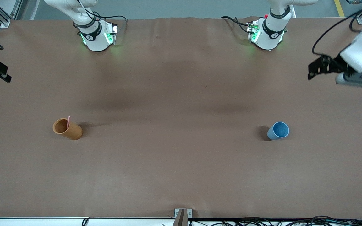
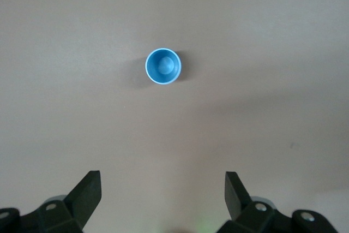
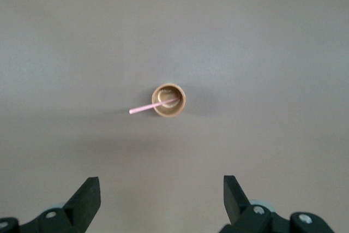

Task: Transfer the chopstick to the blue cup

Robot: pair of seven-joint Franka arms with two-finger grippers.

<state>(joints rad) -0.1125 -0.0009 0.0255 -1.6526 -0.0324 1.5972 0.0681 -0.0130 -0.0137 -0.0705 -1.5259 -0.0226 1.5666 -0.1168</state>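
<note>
Both arms are moving, high and wide, nothing picked up. The chopstick (image 1: pixel 68 121) stands leaning in the orange cup (image 1: pixel 68 129), toward the right arm's end of the table (image 1: pixel 181 175), its pink tip poking just above the rim. The blue cup (image 1: pixel 278 130) sits upright and empty, well apart, toward the left arm's end.

The right claw (image 3: pixel 161 200) hangs high over the table with the orange cup in its wrist view, fingers spread wide apart, gripping nothing. The left claw (image 2: pixel 163 200) hangs just as high, looking down on the blue cup, fingers also wide apart and empty.

Now the risks, as I read them. That stick is thin and leans at a slant, so a claw coming straight down may close beside it or knock it round the rim. Little of it shows above the cup, so the fingers could strike the rim and tip the orange cup over. A pinch too near the tip may let it swing. And the blue cup looks light, so a slanted drop could topple it.
</note>
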